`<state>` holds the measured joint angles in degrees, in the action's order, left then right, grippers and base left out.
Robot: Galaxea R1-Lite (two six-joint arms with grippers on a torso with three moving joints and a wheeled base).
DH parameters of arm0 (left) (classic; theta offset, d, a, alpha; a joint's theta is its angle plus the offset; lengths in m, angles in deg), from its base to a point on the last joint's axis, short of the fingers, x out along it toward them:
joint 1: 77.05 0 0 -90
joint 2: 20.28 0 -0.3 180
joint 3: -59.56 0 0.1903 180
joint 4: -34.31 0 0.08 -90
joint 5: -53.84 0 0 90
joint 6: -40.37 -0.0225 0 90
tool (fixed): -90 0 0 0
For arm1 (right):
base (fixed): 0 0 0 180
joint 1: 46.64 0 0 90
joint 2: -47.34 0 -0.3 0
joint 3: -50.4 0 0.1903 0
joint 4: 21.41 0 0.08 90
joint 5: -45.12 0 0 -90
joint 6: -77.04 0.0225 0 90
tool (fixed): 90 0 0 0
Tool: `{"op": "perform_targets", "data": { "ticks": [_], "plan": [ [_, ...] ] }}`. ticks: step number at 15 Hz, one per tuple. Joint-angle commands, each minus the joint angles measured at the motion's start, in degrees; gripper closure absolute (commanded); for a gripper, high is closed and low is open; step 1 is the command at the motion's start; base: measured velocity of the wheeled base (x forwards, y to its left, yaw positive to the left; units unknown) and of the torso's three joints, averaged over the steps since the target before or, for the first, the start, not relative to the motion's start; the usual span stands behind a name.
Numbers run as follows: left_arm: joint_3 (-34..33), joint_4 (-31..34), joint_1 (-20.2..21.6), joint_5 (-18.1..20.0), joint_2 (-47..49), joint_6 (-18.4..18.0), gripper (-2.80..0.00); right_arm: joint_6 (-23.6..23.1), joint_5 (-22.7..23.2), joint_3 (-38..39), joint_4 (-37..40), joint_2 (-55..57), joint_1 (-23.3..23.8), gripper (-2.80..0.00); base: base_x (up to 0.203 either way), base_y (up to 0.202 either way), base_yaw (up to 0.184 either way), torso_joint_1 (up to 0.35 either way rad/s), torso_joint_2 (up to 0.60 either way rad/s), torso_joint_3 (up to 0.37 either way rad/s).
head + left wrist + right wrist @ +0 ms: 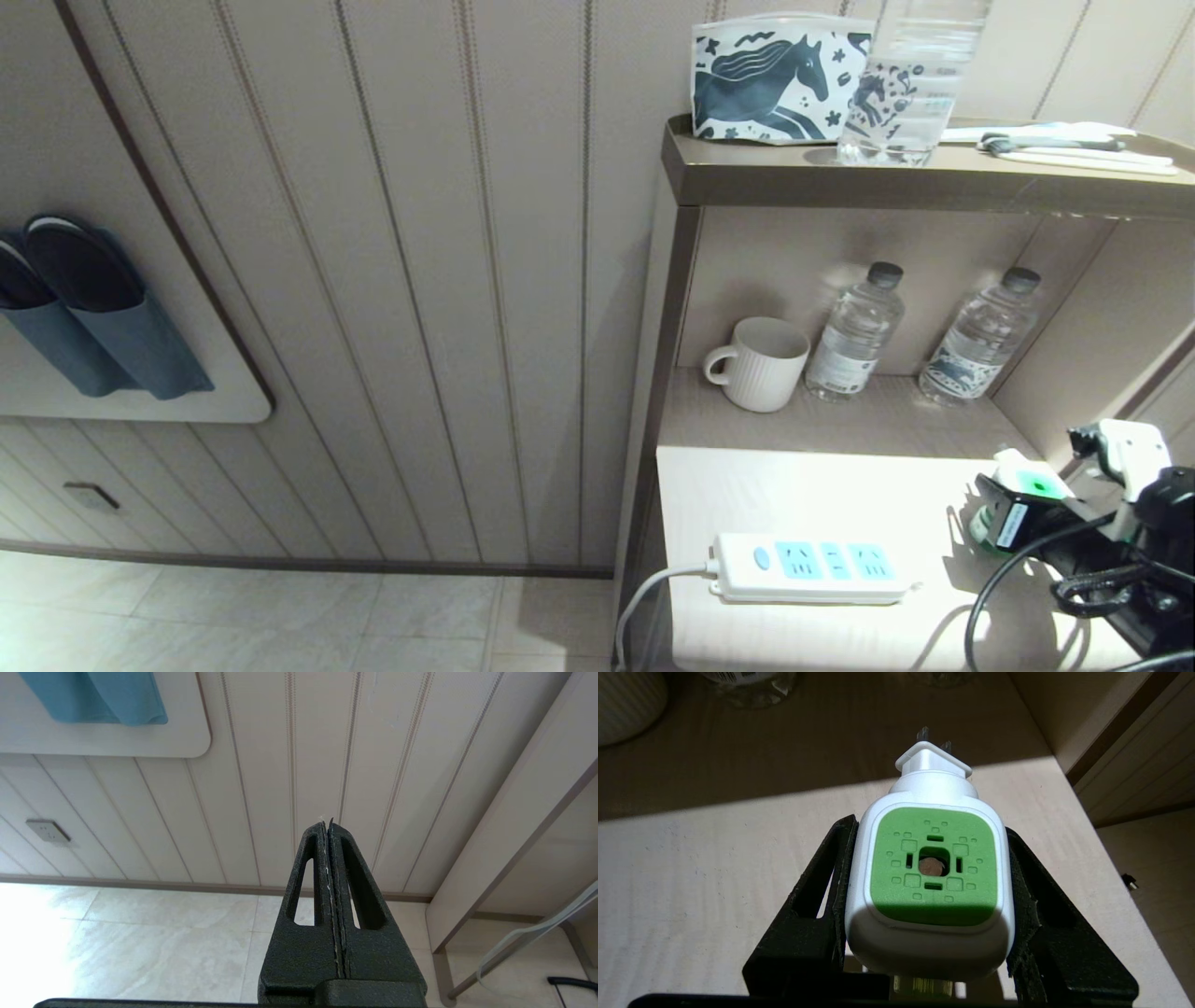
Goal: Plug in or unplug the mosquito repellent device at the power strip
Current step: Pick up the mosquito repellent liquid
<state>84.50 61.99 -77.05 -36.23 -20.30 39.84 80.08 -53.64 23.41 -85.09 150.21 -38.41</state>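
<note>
The white power strip [810, 566] lies near the front of the pale table [840, 490], its three light-blue socket panels empty and its white cord [644, 597] running off the left edge. My right gripper [1013, 509] is at the table's right side, shut on the mosquito repellent device [1032, 481], which is white with a green top face [933, 865]. Its two metal prongs [934, 737] point away from the wrist. The fingers [838, 882] press both flanks of the device. The left gripper [329, 828] hangs over the floor left of the table, shut on nothing.
A white ribbed mug [761, 362] and two clear water bottles [854, 331] [980, 336] stand in the recess behind the table. The upper shelf [924, 173] carries a horse-print pouch [775, 79] and a bottle [910, 84]. Black cables [1027, 560] trail by the right arm.
</note>
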Motion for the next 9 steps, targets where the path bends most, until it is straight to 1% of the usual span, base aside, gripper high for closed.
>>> {"op": "perform_targets", "data": {
  "ticks": [1,3,5,6,7,8,9],
  "plan": [
    [0.0,0.1,0.0,0.0,0.0,-0.1,0.0,-0.1,-0.1,-0.3,-1.2,-5.5,0.0,0.0,0.0,0.0,0.0,0.0,0.0,0.0],
    [0.0,0.1,0.0,0.1,0.0,-0.1,0.0,-0.4,-0.1,-0.9,3.8,-9.4,0.0,0.0,0.0,0.0,0.0,0.0,0.0,0.0],
    [0.0,0.0,0.0,0.1,0.0,-0.1,0.0,-0.5,-0.1,-4.1,12.6,-15.8,0.1,0.0,0.0,0.0,0.0,0.0,0.0,0.0],
    [0.0,0.1,0.0,0.1,0.0,-0.1,0.0,-0.5,-0.1,-6.9,20.3,-20.6,0.0,0.0,0.0,0.0,0.0,0.0,0.0,0.0],
    [0.0,0.1,0.0,0.1,0.0,-0.1,0.0,-0.5,0.1,-11.0,31.5,-25.6,-0.2,0.0,0.0,0.0,0.0,0.0,0.0,0.0],
    [0.0,0.1,0.0,0.1,0.0,-0.1,0.0,-0.3,0.3,-16.2,44.8,-29.7,-0.6,0.0,0.0,0.0,0.0,0.0,0.0,0.0],
    [0.0,0.1,0.0,0.1,0.0,-0.1,0.0,0.1,0.7,-23.8,58.8,-33.5,-1.6,0.0,0.0,0.0,0.0,0.0,0.0,0.0]
  ]
}}
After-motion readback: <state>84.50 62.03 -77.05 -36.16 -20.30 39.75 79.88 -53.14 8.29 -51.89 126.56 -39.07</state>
